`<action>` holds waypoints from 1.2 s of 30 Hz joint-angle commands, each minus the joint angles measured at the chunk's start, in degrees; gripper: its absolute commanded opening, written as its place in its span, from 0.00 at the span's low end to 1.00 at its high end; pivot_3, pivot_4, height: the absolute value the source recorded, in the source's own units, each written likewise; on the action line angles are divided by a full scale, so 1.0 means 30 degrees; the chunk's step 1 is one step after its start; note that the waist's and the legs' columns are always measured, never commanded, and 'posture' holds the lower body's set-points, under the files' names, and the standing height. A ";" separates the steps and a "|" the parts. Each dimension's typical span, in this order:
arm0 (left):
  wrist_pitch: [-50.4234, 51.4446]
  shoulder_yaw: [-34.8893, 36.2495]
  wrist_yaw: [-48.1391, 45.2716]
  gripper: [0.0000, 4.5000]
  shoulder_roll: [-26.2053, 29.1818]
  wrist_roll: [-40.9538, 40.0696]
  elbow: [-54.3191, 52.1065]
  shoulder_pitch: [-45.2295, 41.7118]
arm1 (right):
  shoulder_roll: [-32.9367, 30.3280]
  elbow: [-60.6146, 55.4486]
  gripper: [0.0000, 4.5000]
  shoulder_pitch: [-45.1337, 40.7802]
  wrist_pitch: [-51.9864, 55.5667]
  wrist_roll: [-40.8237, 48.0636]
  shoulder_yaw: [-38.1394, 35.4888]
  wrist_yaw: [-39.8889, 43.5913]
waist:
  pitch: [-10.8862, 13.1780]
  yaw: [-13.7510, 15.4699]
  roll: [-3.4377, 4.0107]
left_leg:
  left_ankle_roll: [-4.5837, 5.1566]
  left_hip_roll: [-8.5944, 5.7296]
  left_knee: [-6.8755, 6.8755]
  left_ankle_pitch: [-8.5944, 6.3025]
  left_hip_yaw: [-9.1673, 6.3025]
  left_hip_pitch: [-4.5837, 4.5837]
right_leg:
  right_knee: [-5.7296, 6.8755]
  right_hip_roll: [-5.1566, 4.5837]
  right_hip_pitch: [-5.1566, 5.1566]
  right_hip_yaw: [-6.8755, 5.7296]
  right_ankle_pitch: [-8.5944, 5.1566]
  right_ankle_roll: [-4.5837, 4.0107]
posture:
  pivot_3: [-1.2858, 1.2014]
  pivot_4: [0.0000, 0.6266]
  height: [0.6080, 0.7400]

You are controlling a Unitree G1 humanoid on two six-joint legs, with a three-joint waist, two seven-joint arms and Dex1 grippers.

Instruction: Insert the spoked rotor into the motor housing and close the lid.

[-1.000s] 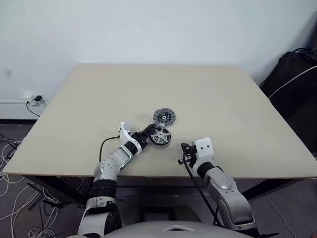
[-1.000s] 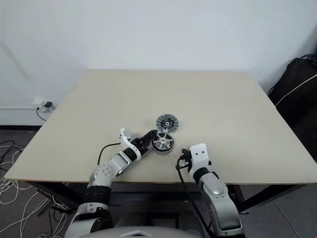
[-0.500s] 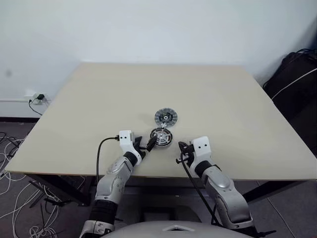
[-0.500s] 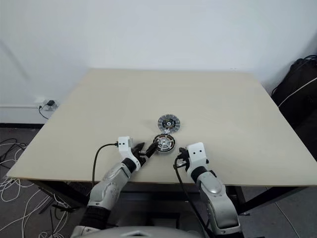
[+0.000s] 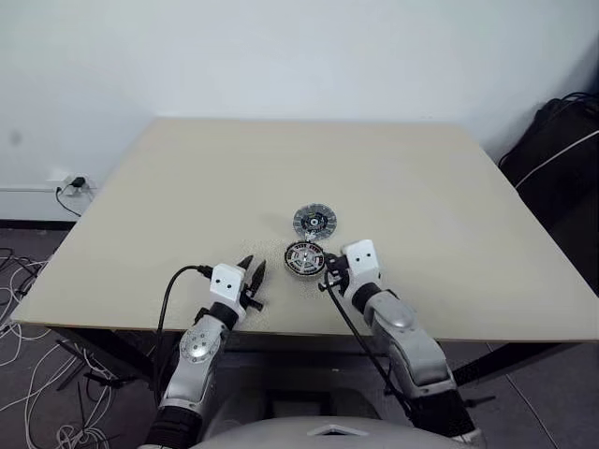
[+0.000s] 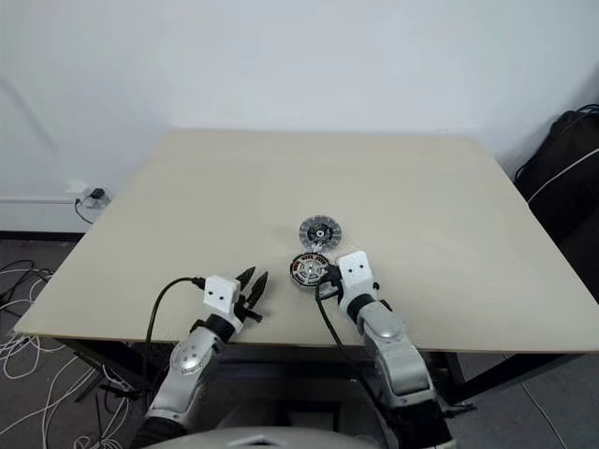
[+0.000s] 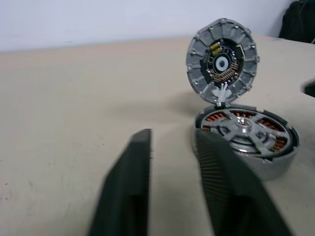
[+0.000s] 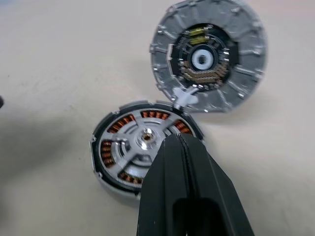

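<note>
**Now my two hands sit by the motor parts**

Right under both my hands is the big tan table. It is the biggest thing near me, and my hands are close to its near edge.

Next comes my right gripper. Its two black fingers are pressed tight together with nothing between them. The tips hang just over the near side of the motor housing.

My left gripper is off to the left of the housing, apart from it. Its two fingers have a small gap between them, and that gap is empty. I am not holding a thing with it. A black cable loops from that wrist.

The motor housing lies flat on the table, just past my right fingertips. I can see brown copper coils in a ring inside it. The spoked rotor sits down inside the housing, its silver spokes lying over the coils, with a small shiny hub in the middle.

The lid is just beyond the housing, away from my hands. It is tipped up with its inner face turned to me, and its low edge touches the far rim of the housing. It is grey with ribs all around and a dark middle.
</note>
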 commanded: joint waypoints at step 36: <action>-0.1023 -0.1110 -0.0925 0.00 -0.0225 0.0339 0.0546 0.0544 | -0.4967 0.2907 0.04 -0.6658 -0.0898 -0.2264 0.4282 0.9196 | -0.0122 -0.0127 0.0186 | 0.0086 -0.0005 0.0000 0.0039 0.0005 0.0050 | 0.0009 0.0003 0.0032 -0.0028 0.0012 -0.0002 | 0.52 0.00 1.00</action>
